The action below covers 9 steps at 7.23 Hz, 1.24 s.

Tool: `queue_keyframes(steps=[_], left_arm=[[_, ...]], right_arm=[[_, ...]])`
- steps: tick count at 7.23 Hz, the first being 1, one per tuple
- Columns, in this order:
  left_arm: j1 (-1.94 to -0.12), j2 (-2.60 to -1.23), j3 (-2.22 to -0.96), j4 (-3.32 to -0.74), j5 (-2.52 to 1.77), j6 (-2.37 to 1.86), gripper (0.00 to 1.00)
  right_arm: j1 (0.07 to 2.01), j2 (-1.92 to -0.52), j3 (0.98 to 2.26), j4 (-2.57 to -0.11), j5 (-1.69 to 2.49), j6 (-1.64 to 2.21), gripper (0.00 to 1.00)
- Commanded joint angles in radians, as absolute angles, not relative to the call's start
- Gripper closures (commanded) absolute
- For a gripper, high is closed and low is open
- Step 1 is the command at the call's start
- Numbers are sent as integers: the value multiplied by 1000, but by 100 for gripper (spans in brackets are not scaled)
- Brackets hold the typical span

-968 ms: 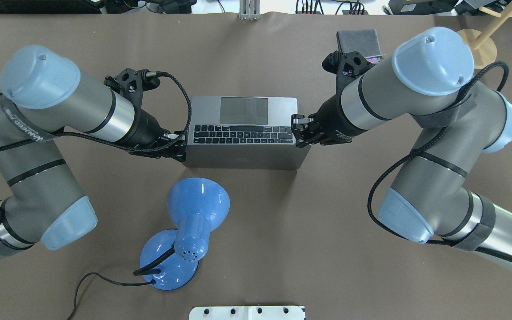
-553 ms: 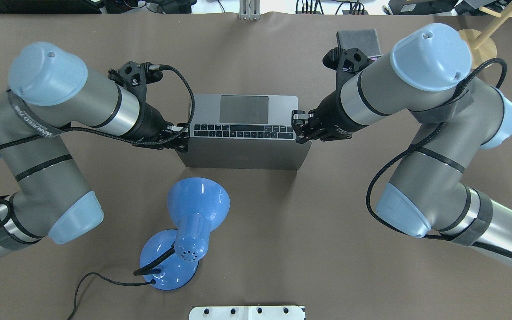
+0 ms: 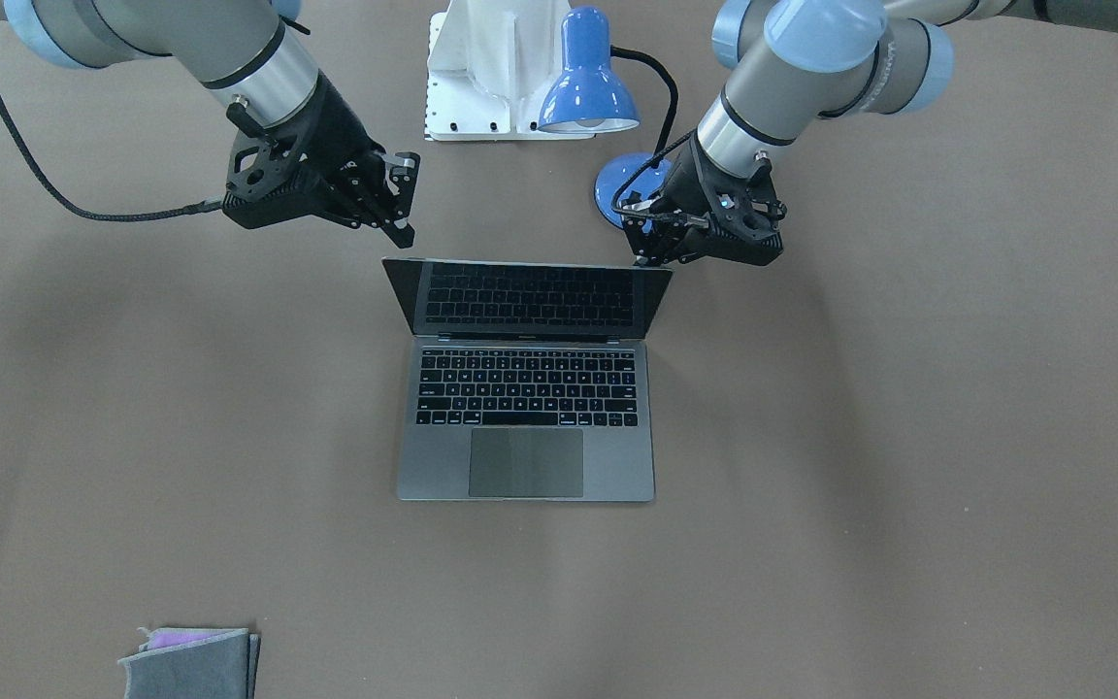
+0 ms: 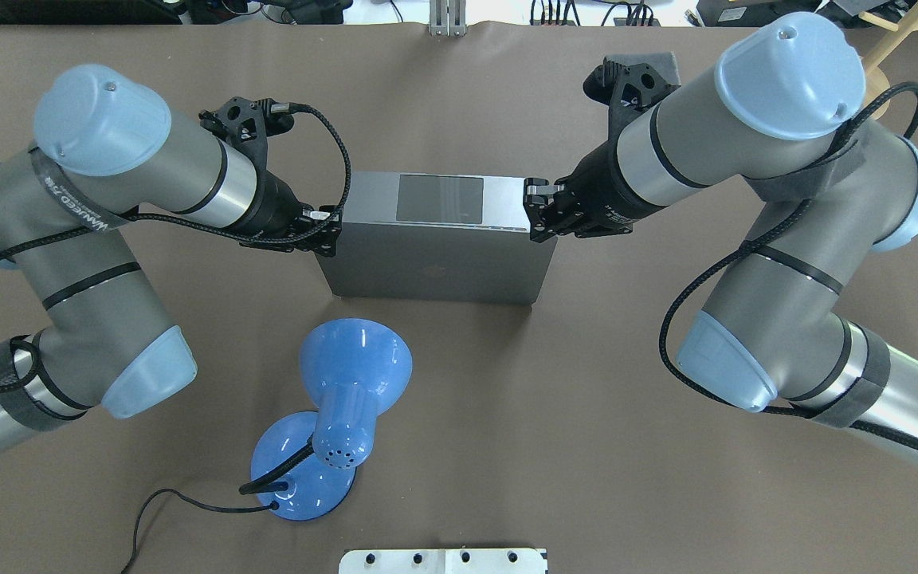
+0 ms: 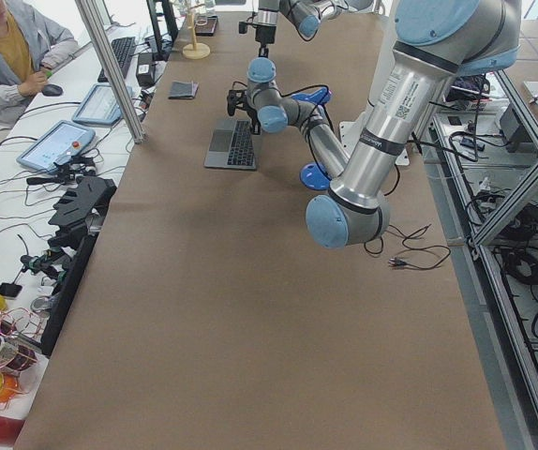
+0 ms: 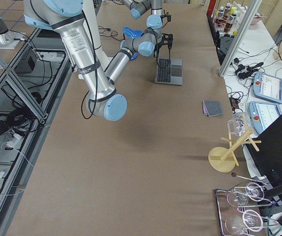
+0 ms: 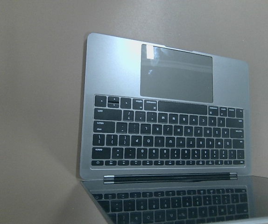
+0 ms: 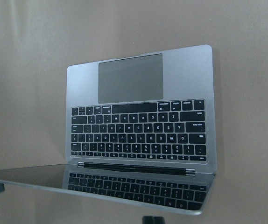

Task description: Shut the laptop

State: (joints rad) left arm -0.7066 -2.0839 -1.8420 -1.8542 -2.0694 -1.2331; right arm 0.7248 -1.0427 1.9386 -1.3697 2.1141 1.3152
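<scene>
The space-grey laptop (image 3: 527,466) lies mid-table, its lid (image 4: 435,267) tilted well forward over the keyboard, so only the trackpad (image 4: 439,199) shows from overhead. The black screen (image 3: 527,294) mirrors the keys. My left gripper (image 4: 323,231) is shut at the lid's top corner on my left side, and it also shows in the front-facing view (image 3: 649,245). My right gripper (image 4: 537,212) is shut at the opposite top corner, and it shows in the front-facing view too (image 3: 406,201). Both wrist views look down on the keyboard (image 7: 169,137) (image 8: 138,133) and the lid's edge.
A blue desk lamp (image 4: 355,375) with its cable stands behind the laptop on my side, close to the left arm. A folded grey cloth (image 3: 192,662) lies at the far edge on my right. A white mounting plate (image 4: 443,560) is at the near edge. A wooden stand (image 6: 229,152) stands far right.
The lid has tipped further forward and now hides the keyboard from overhead. Both grippers have moved away from me along with the lid's top corners.
</scene>
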Motion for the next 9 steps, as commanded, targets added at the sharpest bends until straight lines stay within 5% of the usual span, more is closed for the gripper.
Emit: queue_keyframes(steps=[1, 6, 9], left_arm=[[-716, -2108, -1816, -1855, -2069, -1232, 100], [-778, -2207, -1579, -1978, -2034, -1229, 100], [-776, -2262, -1416, -2072, -1985, -1232, 100]], right_arm=[[712, -1040, 1892, -1368, 2105, 1312, 100], [730, -958, 1735, -1365, 2043, 1298, 100], [781, -841, 1446, -1180, 2042, 1301, 100]])
